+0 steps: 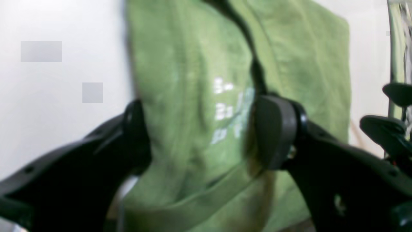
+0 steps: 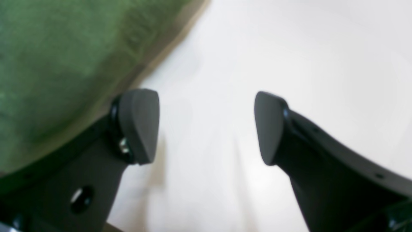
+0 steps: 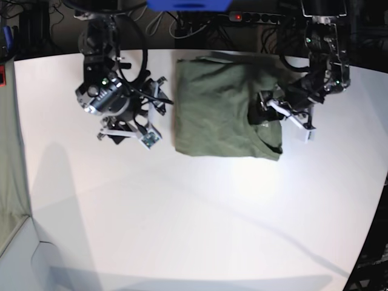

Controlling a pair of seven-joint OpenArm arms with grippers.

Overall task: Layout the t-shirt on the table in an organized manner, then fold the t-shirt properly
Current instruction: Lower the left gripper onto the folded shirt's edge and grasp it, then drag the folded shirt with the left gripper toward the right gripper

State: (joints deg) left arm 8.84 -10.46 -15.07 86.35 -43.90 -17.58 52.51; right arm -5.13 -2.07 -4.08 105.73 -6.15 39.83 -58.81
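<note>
Shirt under my left gripper

My left gripper (image 1: 199, 129) straddles the shirt (image 3: 224, 115) at its collar end, jaws spread, nothing pinched; my right gripper (image 2: 206, 129), also spread and empty, hovers over bare table (image 3: 194, 218) just beside the shirt's opposite edge.

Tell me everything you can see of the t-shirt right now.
The t-shirt is plain olive-green, soft cotton by its look, lying folded into a rough rectangle on the white table. A pale printed label shows inside the neck. The left gripper straddles the neck end, jaws open; the right gripper is open over bare table beside it.
</note>
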